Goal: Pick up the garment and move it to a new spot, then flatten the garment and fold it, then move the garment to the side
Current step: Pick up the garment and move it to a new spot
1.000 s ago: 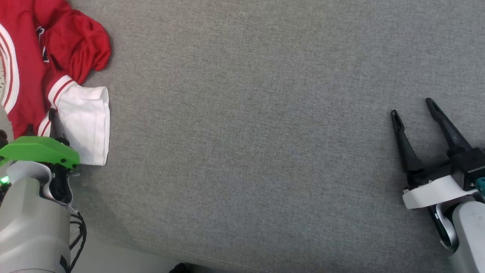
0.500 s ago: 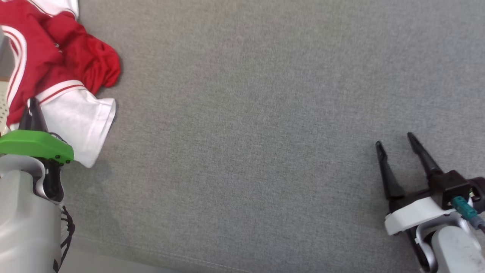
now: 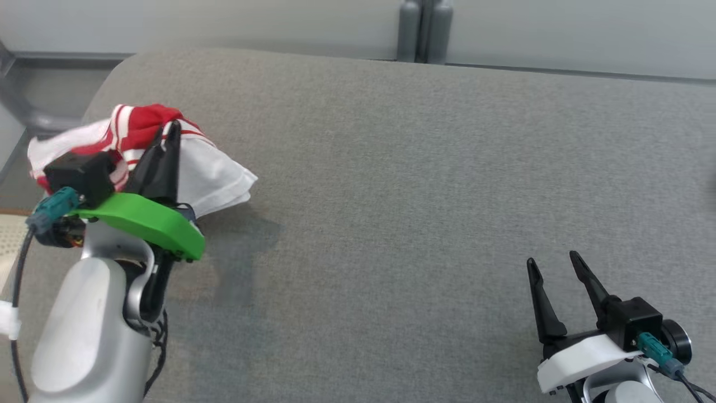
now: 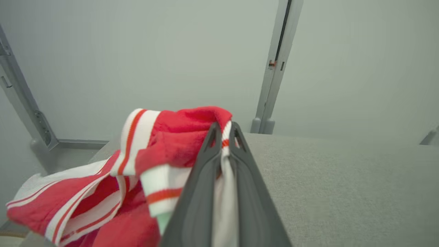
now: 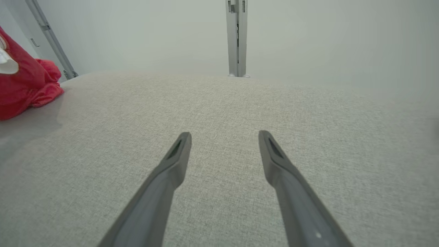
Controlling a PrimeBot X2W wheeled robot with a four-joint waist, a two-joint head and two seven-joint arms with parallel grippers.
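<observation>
**ITEM:** garment point(image 3: 215, 176), red knit w/ white stripe bands + plain white panel.

**LOCATION:** bunched round the left fingers point(image 3: 162, 168). Red/striped part lies left of and beyond the tips; the white flap hangs to their right. In the right wrist view the red bulk point(image 5: 24, 85) sits low at the table's far-left side; cannot tell if it rests there or hangs just clear.

**HOLD:** left wrist view shows the 2 left fingers point(image 4: 202, 178) nearly closed, w/ a thin fold of white and red cloth point(image 4: 171, 144) pinched between them near the tips.

**HANDLING (est.):** soft, light, limp, not fragile. It will sag and trail from 1 pinch, and layers may slip or unroll. Striped ribbed bands look firmest, so they are prob. the best grab pts for spreading. Needs a 2nd hold to flatten.

**2ND ARM:** right fingers point(image 3: 541, 305) are spread wide and hold nothing. They sit low over the table, well apart from the garment; also seen at point(image 5: 164, 178).

**EDGES:** table point(image 3: 391, 168) is covered in grey cloth. Its rounded corner is just beyond and left of the left fingers, so there is a drop-off risk (est.).

**OPEN ROOM:** wide bare stretch between the 2 sets of fingers, good for laying out. Wall point(image 3: 559, 28) and grey post point(image 3: 422, 31) stand past the far edge.
</observation>
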